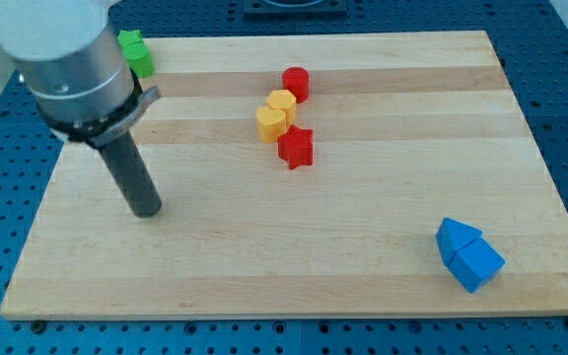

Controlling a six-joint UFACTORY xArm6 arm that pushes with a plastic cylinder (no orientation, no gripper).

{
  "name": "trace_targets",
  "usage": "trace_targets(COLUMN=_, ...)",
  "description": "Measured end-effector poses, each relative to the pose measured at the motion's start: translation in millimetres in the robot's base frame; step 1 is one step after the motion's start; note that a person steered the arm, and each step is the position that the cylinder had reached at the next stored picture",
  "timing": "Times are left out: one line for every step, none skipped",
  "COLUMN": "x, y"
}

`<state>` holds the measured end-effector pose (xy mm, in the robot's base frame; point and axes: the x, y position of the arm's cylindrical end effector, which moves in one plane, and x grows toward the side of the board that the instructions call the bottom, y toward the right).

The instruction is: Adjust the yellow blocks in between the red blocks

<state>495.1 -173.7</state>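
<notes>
A red cylinder [296, 83] stands near the board's top centre. Just below and left of it sit two yellow blocks touching each other: a yellow hexagon [282, 103] and a yellow heart-like block [272, 123]. A red star [296, 146] lies right below them, touching the lower yellow block. The four blocks form a short curve bulging left. My tip [147, 210] rests on the board well to the view's left of this group and a bit lower, touching no block.
A green block [135, 51] sits at the board's top left edge, partly behind the arm. Two blue blocks [469, 253] lie together near the bottom right corner. The wooden board [363, 247] lies on a blue perforated table.
</notes>
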Motion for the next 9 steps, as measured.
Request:
trace_targets(x=-40, y=3)
trace_targets(x=-69, y=27)
trace_targets(x=-85, y=60)
trace_targets(x=-99, y=100)
trace_targets(x=-120, y=104)
trace_targets(x=-128, y=111)
trace_targets(x=-128, y=133)
trace_targets(x=-128, y=139)
trace_targets(x=-128, y=127)
